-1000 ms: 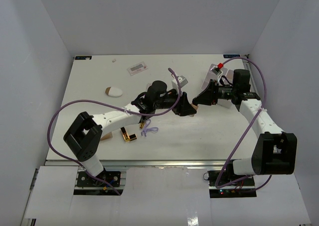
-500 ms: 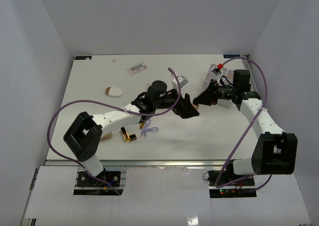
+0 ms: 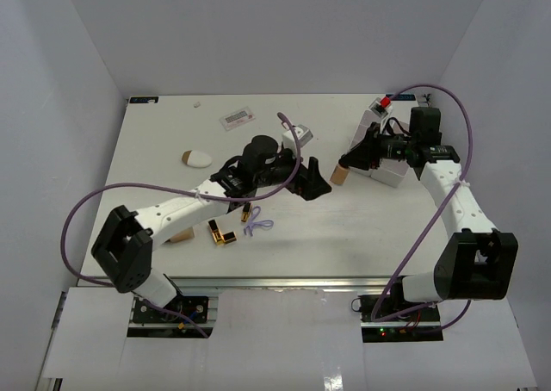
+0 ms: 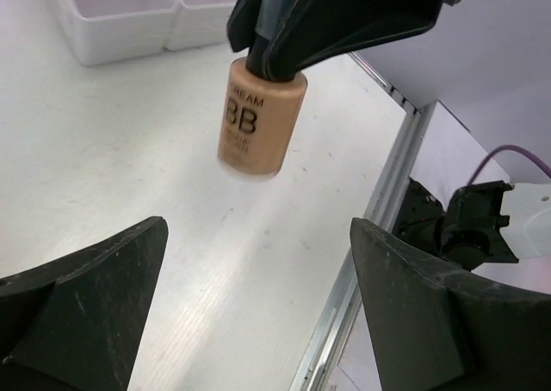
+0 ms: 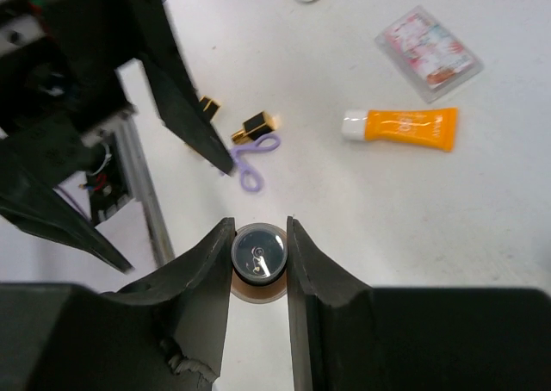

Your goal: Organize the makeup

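Beside the white tray (image 4: 120, 42), right gripper (image 5: 258, 236) pinching the tan foundation bottle (image 4: 261, 120) by its dark cap.
Bottle hangs upright, its base well clear of the table (image 3: 172, 133); left gripper (image 4: 258, 245) faces it close by, fingers (image 4: 86, 279) spread wide and touching nothing; gold-and-black lipstick tubes (image 3: 222, 233) lie near the left arm (image 3: 172, 208); a beige sponge (image 3: 197, 158) sits well apart at far left.
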You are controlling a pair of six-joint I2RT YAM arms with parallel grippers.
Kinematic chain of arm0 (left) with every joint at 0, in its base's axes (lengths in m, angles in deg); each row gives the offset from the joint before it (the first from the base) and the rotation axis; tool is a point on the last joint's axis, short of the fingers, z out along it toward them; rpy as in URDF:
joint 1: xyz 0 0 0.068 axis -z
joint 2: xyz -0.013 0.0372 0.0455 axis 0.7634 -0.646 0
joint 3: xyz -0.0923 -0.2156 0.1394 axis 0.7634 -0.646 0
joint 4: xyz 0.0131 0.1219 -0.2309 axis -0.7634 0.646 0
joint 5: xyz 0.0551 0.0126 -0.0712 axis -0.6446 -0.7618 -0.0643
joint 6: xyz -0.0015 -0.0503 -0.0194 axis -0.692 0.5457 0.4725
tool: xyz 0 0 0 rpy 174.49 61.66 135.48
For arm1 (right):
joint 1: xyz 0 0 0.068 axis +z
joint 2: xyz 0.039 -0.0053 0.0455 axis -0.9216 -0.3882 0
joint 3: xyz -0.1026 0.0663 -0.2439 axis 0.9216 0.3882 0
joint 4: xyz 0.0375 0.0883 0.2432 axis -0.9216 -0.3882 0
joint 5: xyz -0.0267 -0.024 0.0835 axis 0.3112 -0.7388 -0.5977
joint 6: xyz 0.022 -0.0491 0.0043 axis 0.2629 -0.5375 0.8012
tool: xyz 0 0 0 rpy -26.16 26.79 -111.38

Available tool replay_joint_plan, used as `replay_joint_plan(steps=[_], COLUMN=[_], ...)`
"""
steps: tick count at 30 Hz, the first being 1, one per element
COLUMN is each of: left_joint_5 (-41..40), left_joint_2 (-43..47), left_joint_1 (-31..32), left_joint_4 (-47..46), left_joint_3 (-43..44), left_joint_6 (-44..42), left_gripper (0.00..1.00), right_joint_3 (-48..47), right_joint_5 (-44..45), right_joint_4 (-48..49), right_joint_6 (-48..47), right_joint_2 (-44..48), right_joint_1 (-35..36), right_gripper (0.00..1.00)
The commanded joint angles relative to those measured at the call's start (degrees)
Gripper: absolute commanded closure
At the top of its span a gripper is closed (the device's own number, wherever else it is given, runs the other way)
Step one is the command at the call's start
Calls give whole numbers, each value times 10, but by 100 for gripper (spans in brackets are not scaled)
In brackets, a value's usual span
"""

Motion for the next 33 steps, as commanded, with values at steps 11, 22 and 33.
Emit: replay_joint_plan(steps=[11,22,33], left_joint_5=[-109,-148,-166], left_joint_2=[200,248,271], left_joint_1=[-100,-119,-121], left_joint_4=[192,167,161], left_joint_3=[-52,-141,-161], left_joint_6=[-84,-111,-119], left_gripper=[2,2,2], right_joint_3=[-201,-330,-377], right_joint_5=[217,353,425], right_joint_4=[-23,-7,23], right_joint_6=[-75,-87,-91], right_joint_2=[-125,-224,-293], right_joint_1=[-47,-55,-55], right_gripper=[92,92,92])
